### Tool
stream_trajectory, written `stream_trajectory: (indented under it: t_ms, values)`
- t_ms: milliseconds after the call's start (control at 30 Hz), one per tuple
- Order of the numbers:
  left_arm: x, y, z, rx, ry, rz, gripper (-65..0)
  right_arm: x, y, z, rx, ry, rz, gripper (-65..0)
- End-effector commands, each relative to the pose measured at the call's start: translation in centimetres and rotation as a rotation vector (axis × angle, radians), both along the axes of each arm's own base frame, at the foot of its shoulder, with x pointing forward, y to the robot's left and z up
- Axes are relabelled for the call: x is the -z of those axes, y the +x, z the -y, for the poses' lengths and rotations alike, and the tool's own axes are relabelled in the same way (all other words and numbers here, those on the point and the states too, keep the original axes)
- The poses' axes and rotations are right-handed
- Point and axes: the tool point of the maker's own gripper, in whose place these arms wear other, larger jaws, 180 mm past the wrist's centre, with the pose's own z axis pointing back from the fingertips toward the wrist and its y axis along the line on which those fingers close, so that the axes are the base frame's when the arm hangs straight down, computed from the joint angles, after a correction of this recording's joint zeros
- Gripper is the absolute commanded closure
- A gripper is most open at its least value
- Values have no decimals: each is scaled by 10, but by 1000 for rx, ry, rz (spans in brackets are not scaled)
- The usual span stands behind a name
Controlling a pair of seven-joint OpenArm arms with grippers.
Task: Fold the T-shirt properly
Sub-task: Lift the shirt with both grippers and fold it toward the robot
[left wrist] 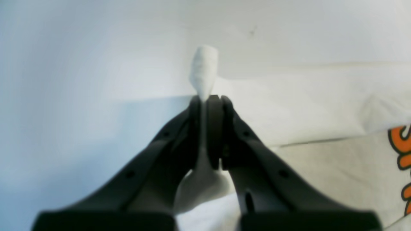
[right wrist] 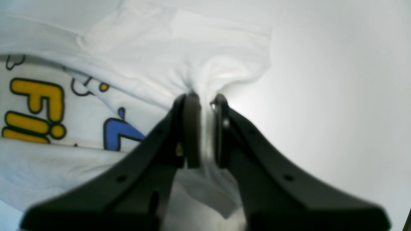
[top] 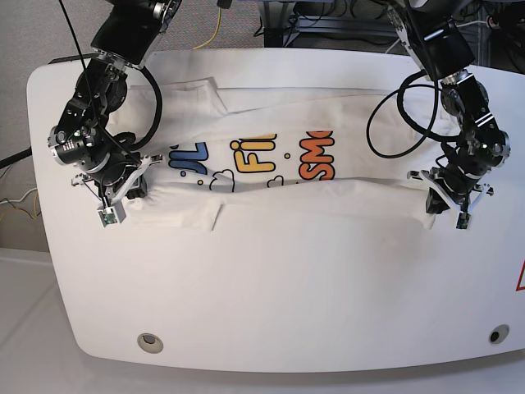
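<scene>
The white T-shirt (top: 328,107) lies stretched sideways across the table, with its near edge folded up over the lower part of the colourful print (top: 254,156). At the shirt's right end in the base view, my left gripper (top: 436,205) is shut on a pinch of white cloth. The left wrist view shows that cloth (left wrist: 204,69) sticking out past the left gripper (left wrist: 207,98). My right gripper (top: 130,190) holds the opposite end. In the right wrist view the right gripper (right wrist: 204,96) is shut on bunched fabric of the T-shirt (right wrist: 179,41), beside yellow and blue letters.
The white table (top: 271,287) has rounded corners and a round hole near each front corner (top: 149,341) (top: 493,335). Cables (top: 385,115) loop from both arms over the shirt's ends. A red mark (top: 520,277) sits at the right edge.
</scene>
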Motion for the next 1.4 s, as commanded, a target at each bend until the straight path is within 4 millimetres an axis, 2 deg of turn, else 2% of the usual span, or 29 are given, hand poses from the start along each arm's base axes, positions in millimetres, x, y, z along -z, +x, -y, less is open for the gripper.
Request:
stream_trajectory:
  t_ms: [0, 100, 233, 500, 700, 867, 1033, 1267, 1367]
  values:
    - [-19, 6, -4, 3, 19, 60, -27, -11, 4, 4, -2, -11, 44, -71]
    - [-27, 7, -5, 3, 33, 78, -27, -9, 2, 5, 16, -5, 31, -71]
    - [-23, 0, -6, 4, 47, 58, -27, -7, -1, 8, 36, -6, 11, -71]
    - [-33, -2, -8, 5, 80, 62, -27, -3, -10, 17, 40, -36, -56, -71]
    - [-26, -9, -8, 7, 82, 43, -27, -13, -16, 20, 44, -79, -55, -71]
    - [-30, -12, -9, 9, 98, 51, -27, -18, -22, 22, 44, -103, -54, -71]
    - [-31, -17, -9, 11, 109, 51, -27, -16, -31, 34, 52, -143, -110, -71]
    - [-27, -22, -10, 12, 118, 31, -29, -15, -34, 36, 52, -150, -123, -71]
    - [-26, -26, -17, 10, 139, 4, -29, -12, -41, 40, 48, -168, -140, -71]
